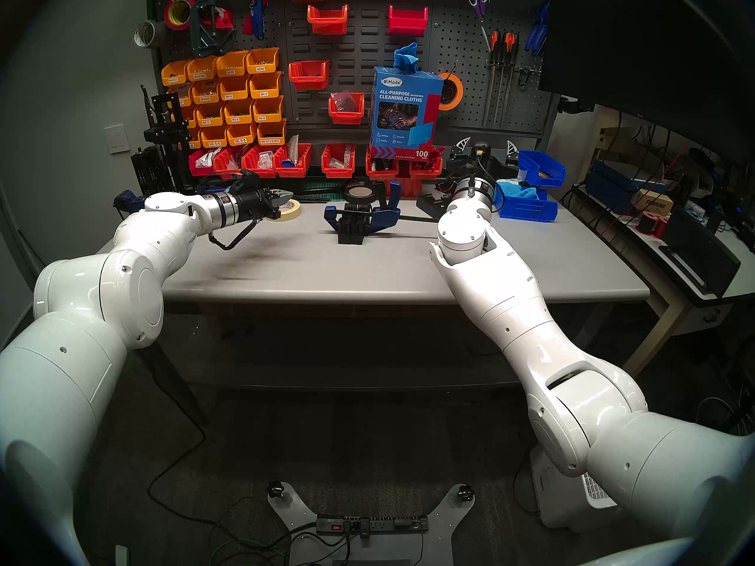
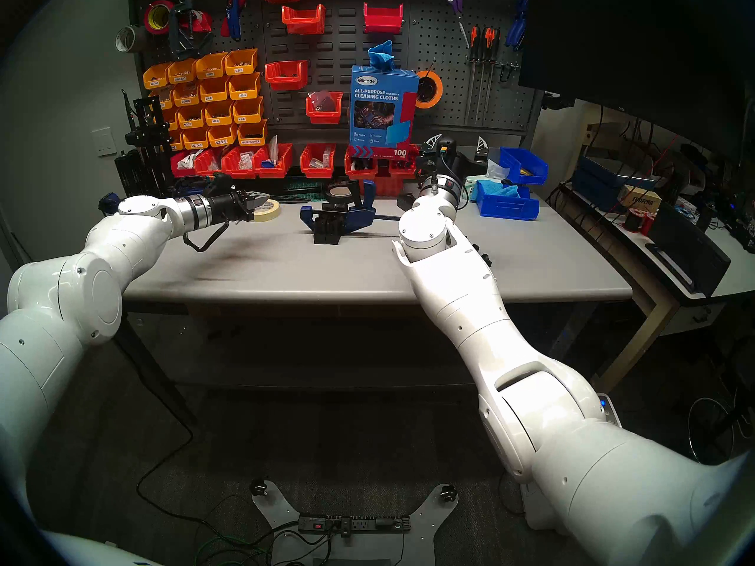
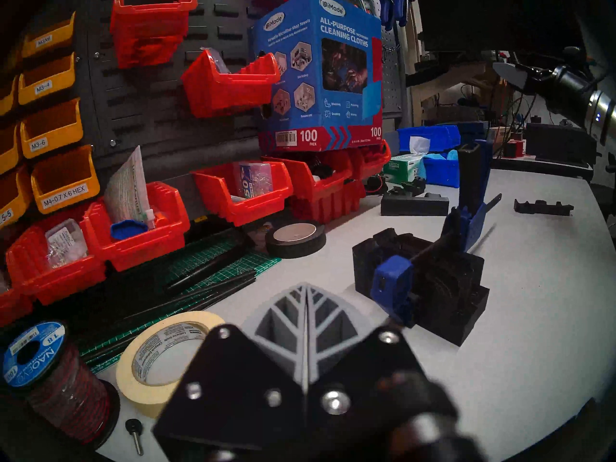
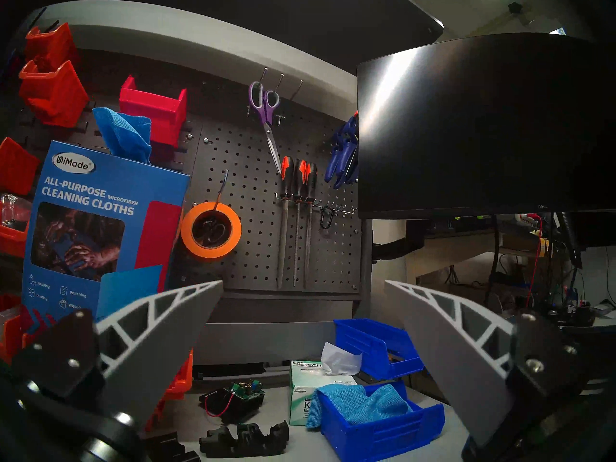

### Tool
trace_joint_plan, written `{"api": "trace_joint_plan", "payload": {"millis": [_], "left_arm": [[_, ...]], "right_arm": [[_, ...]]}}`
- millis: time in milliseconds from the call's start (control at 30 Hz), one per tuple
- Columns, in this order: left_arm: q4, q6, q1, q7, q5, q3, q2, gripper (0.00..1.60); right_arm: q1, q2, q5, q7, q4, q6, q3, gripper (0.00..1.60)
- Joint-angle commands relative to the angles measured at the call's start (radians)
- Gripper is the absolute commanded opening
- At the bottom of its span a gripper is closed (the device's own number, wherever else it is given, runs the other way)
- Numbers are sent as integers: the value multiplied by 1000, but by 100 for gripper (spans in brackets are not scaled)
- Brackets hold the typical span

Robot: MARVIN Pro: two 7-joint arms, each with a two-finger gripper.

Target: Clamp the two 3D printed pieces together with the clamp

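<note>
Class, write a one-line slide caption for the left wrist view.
Shut left gripper faces the blue plastic bar clamp closed around two black ribbed printed blocks on the grey table.

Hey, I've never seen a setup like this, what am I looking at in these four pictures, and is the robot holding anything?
It is a two-armed white robot at a workbench. Two pictures come from cameras on its head; the other two from cameras on its wrists. On the grey table a blue clamp sits around two black printed pieces, with masking tape and blue bins nearby. The left end effector is shut and empty. The right end effector is open, empty, and faces the pegboard.
</note>
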Motion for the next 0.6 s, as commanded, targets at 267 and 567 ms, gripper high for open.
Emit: {"api": "trace_joint_plan", "payload": {"millis": [267,567], "left_arm": [[-23,-72,-35,0,-65,-80,24,0],[-14,-101,-20,-57,-75,-101,23,0]], "right_arm": [[-119,69,11,-17,-211,79,36,160],[-188,84,40,-3,-308,118,47,160]]}}
